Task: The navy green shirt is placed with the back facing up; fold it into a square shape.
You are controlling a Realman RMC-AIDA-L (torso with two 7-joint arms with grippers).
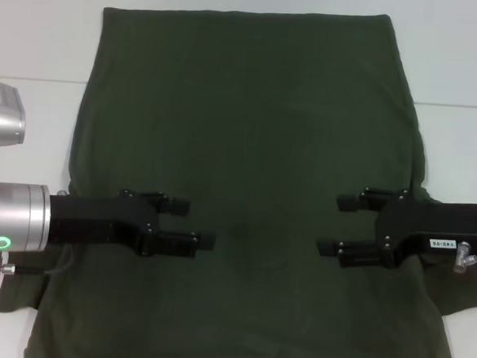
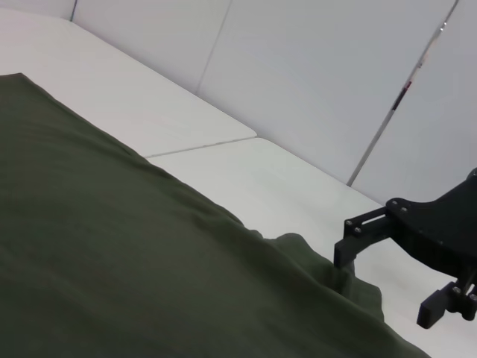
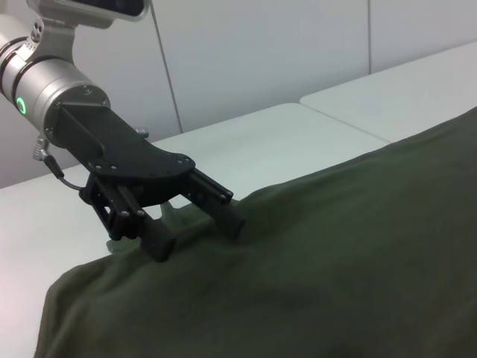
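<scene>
Spread flat on table (image 1: 35,42), back up, long axis away from robot: shirt (image 1: 249,147). Over shirt's left part, left gripper (image 1: 196,223), released, pointing inward. Over right part, right gripper (image 1: 335,224), released too, facing it. Left gripper nearer shirt's middle, arms level.
</scene>
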